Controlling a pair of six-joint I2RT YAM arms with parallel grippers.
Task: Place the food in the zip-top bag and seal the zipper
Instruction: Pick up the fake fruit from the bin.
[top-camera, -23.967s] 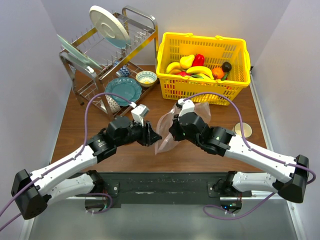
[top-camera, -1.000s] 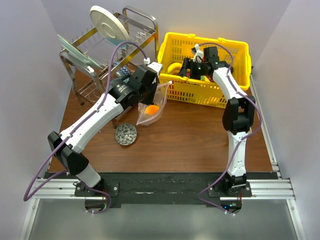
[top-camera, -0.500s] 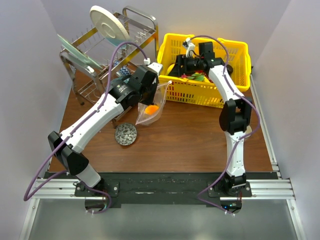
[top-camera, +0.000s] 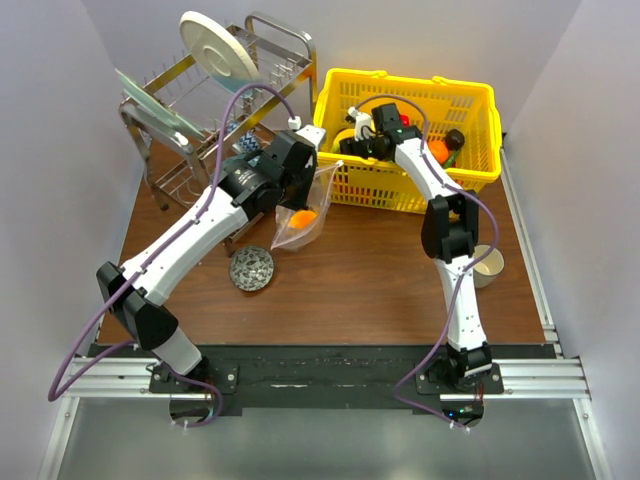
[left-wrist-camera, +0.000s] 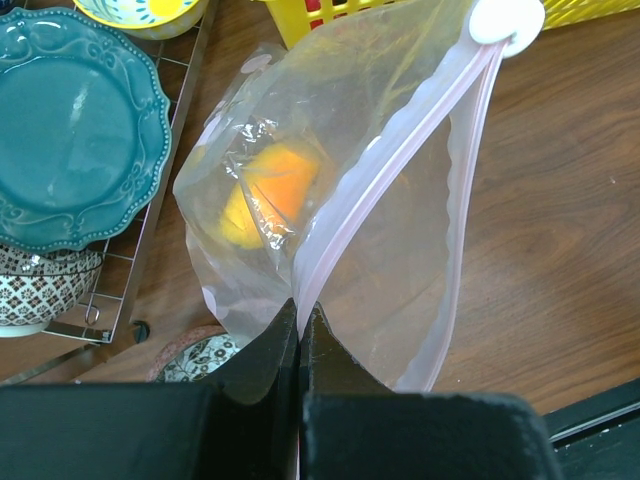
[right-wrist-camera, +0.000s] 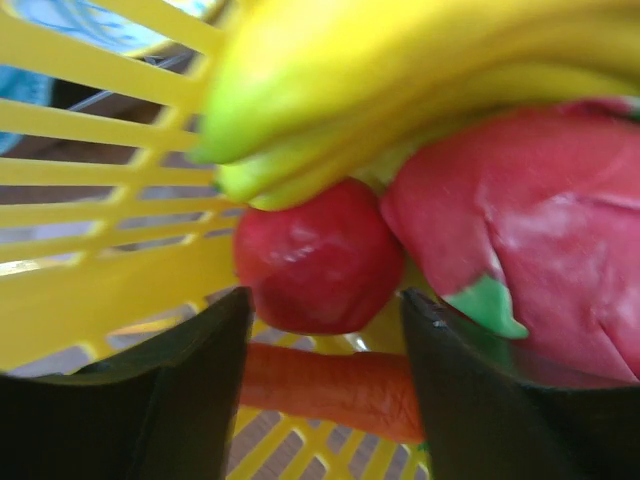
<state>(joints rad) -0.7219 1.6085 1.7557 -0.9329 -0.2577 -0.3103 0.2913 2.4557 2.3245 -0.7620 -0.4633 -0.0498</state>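
Note:
My left gripper is shut on the pink zipper edge of the zip-top bag, holding it up with its mouth open. An orange piece of food lies inside the bag. The left gripper hangs beside the basket's left wall. My right gripper is down inside the yellow basket. Its jaws stand open on either side of a round red fruit. A carrot lies below it, bananas above, and a pink piece to the right.
A metal dish rack with plates stands at the back left, with a teal plate on its lower shelf. A small patterned dish lies on the wooden table. A cup sits near the right edge.
My right gripper has moved left inside the basket, down to the red fruit, with its jaws a little narrower. The left arm and the bag moved back and up earlier and are now still.

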